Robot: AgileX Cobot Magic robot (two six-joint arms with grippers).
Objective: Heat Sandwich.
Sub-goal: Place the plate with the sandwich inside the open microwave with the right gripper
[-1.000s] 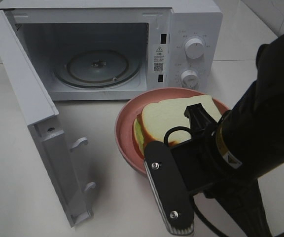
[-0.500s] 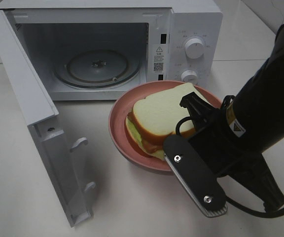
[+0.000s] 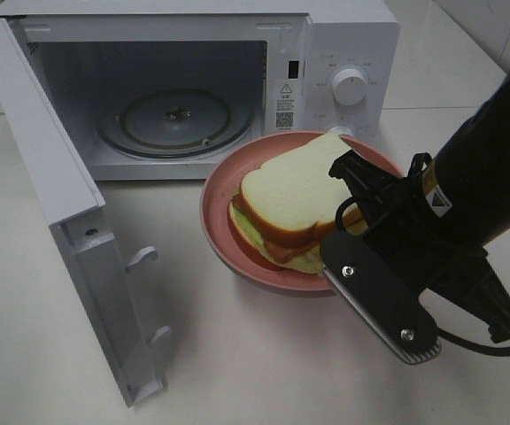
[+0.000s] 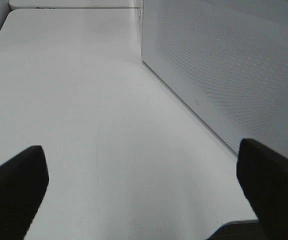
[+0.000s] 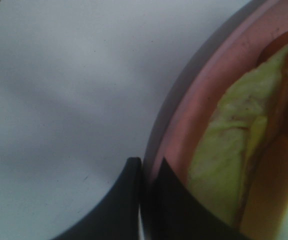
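The sandwich [image 3: 295, 195], white bread over green and red filling, lies on a round pink plate [image 3: 215, 199]. My right gripper [image 3: 333, 258] is shut on the plate's near right rim and holds it just in front of the open microwave [image 3: 348, 49]. In the right wrist view the two black fingertips [image 5: 129, 185] pinch the pink rim [image 5: 184, 125], with the sandwich [image 5: 224, 150] beside them. The left gripper [image 4: 144, 200] stands open over bare table and holds nothing. It does not show in the high view.
The microwave door [image 3: 51, 177] swings out to the left toward the table's front. A glass turntable [image 3: 175, 119] lies inside the cavity. A white perforated panel [image 4: 224, 60] of the microwave stands close beside the left gripper.
The right arm has carried the plate and sandwich back toward the microwave opening. Its wrist has swung to the right. The left gripper has stayed still.
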